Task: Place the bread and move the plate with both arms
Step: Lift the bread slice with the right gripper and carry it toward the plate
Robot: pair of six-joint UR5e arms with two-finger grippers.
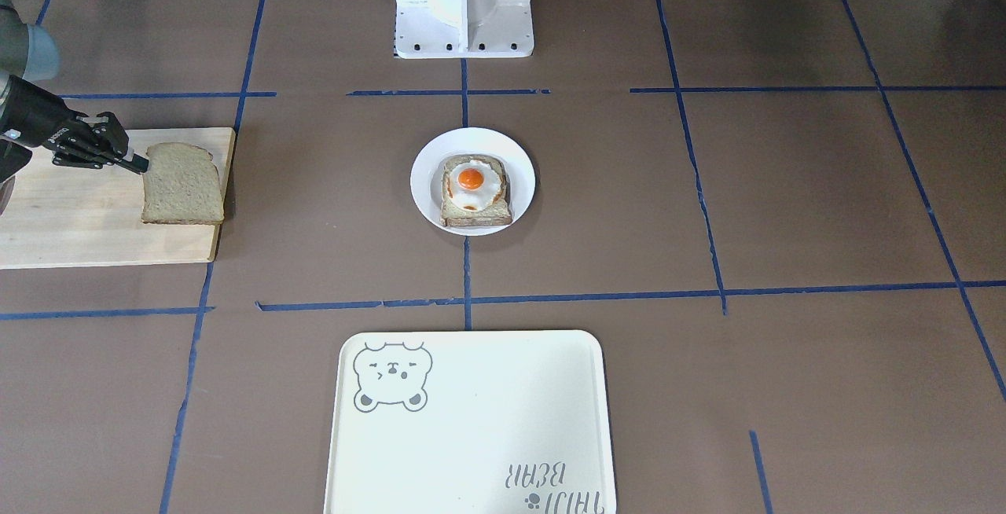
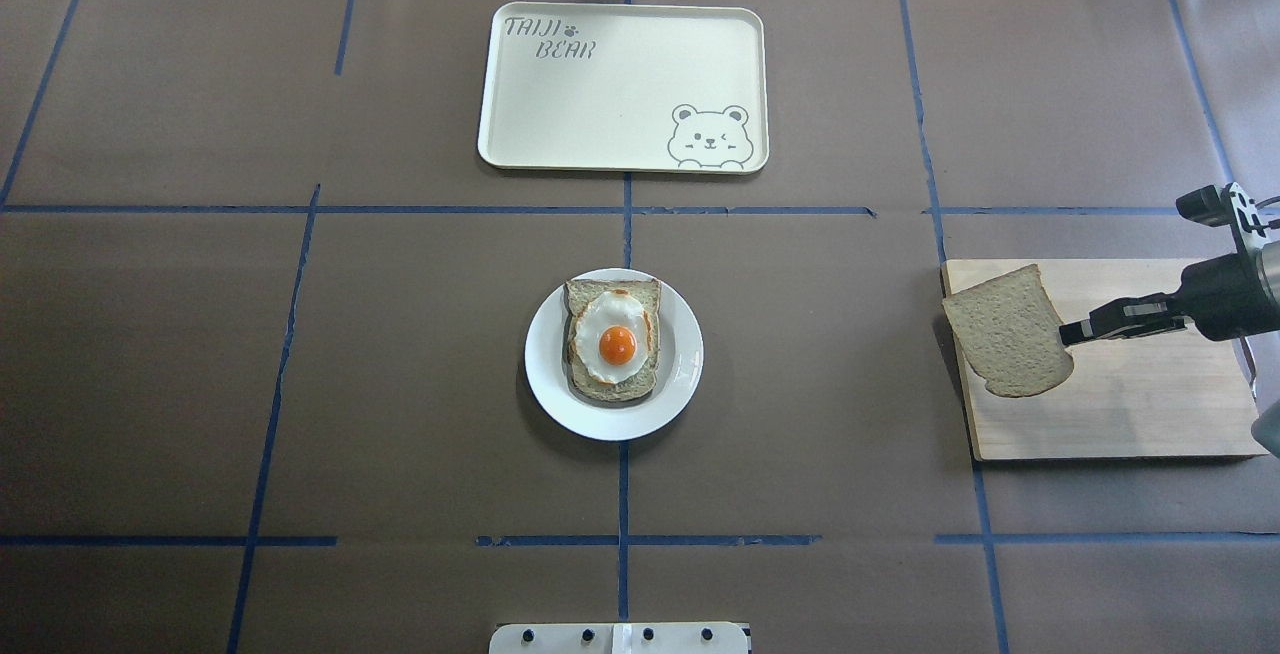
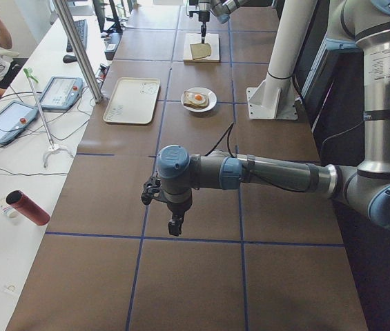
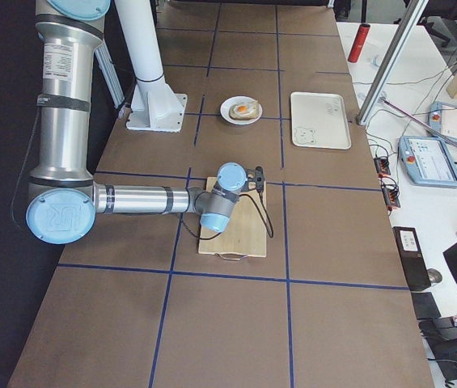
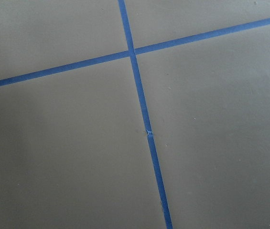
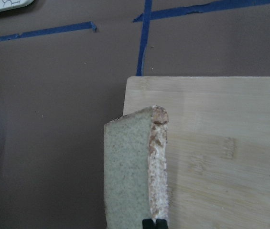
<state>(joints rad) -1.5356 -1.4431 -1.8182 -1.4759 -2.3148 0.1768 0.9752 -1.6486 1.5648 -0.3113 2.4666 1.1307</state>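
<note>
The pale bread slice (image 2: 1008, 332) hangs tilted just above the left end of a wooden cutting board (image 2: 1130, 404). My right gripper (image 2: 1066, 334) is shut on its crust edge. The same shows in the front view, with the gripper (image 1: 141, 164) on the bread (image 1: 182, 185), and the right wrist view shows the slice (image 6: 127, 171) edge-on. The white plate (image 2: 680, 374) sits at the table's centre and carries a toast slice with a fried egg (image 2: 615, 339). My left gripper (image 3: 174, 227) shows only in the exterior left view, pointing down over bare table. I cannot tell whether it is open.
A cream tray with a bear drawing (image 2: 600, 104) lies beyond the plate, on the operators' side. The white pedestal base (image 1: 464, 3) stands on the robot's side. Blue tape lines (image 5: 144, 114) cross the brown table cover.
</note>
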